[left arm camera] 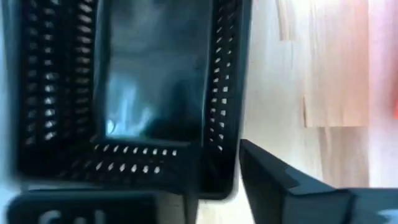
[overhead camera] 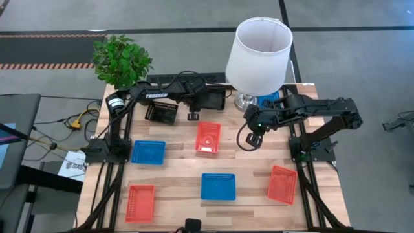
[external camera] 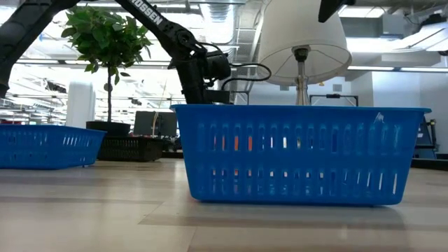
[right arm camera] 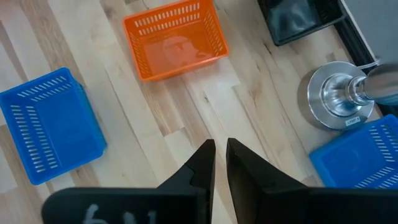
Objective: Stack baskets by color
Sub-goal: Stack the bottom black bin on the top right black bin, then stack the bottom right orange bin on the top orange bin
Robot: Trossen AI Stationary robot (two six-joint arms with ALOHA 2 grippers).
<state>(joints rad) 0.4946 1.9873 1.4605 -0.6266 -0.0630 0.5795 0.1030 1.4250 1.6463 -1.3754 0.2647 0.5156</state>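
- While 2 black baskets sit at the table's far edge, 1 (overhead camera: 161, 112) lies left of the left gripper (overhead camera: 193, 115) and the other (overhead camera: 213, 98) just beyond it, near the lamp base (overhead camera: 244, 100).
- 3 red-orange baskets are spread out: 1 (overhead camera: 207, 138) mid-table, 1 (overhead camera: 140, 202) near-left, 1 (overhead camera: 282, 184) near-right.
- 2 blue baskets lie open on the wood, 1 (overhead camera: 148, 152) on the left and 1 (overhead camera: 218, 186) front-centre; a third (overhead camera: 268, 101) shows right of the lamp base.
- Left gripper hangs close over a black basket's rim (left arm camera: 221, 93); its fingers are slightly open, but whether they grip anything cannot be told.
- Right gripper (right arm camera: 220, 155) hovers above bare wood between the baskets, fingers nearly together with a thin gap, holding nothing.
- A potted plant (overhead camera: 121, 59) stands at the far-left corner.
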